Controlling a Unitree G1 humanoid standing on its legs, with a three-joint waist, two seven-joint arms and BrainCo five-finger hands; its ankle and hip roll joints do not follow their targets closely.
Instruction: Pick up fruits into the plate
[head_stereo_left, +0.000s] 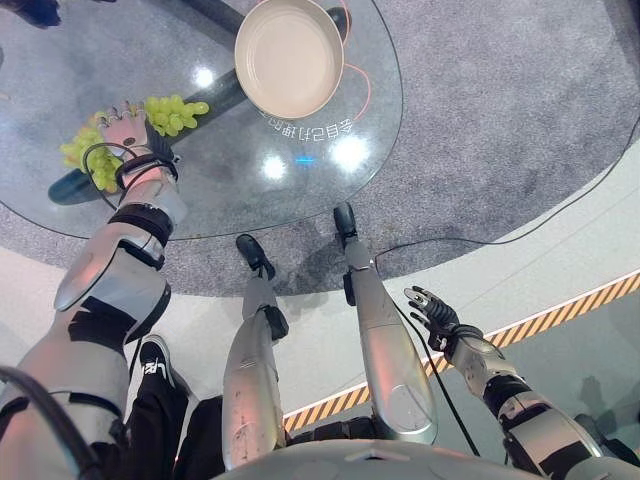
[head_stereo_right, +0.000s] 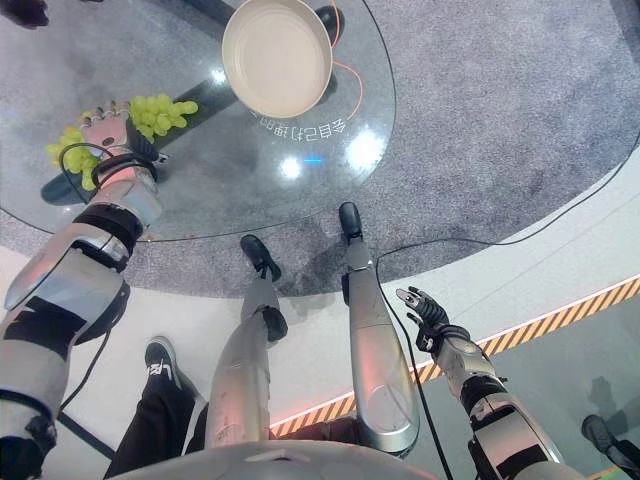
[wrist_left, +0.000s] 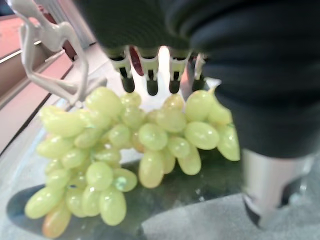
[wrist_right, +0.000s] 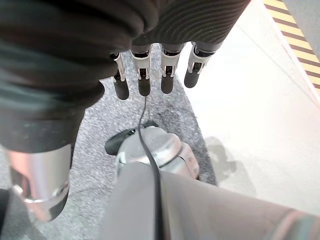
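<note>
The right robot hand (head_stereo_left: 432, 312) hangs low beside the robot, well short of the table (head_stereo_left: 300, 190), with its fingers straight and loose and nothing in them.

Farther out, the left robot hand (head_stereo_left: 125, 128) reaches over the table's near-left part, palm down above the grapes (head_stereo_left: 172, 113). In the left wrist view its fingers (wrist_left: 152, 80) point straight out just over the bunch, uncurled and not gripping.

The grapes lie on the glass as a long loose cluster, spreading to both sides of that hand. The plate (head_stereo_left: 290, 55) sits beyond the grapes toward the far side, empty, well apart from them.

The likely trouble is the grasp: a loose bunch may split, or single grapes tear off and roll on the smooth glass, if the fingers close on only one part. Squeezing hard could crush them. The carry to the plate could also shed fruit.
</note>
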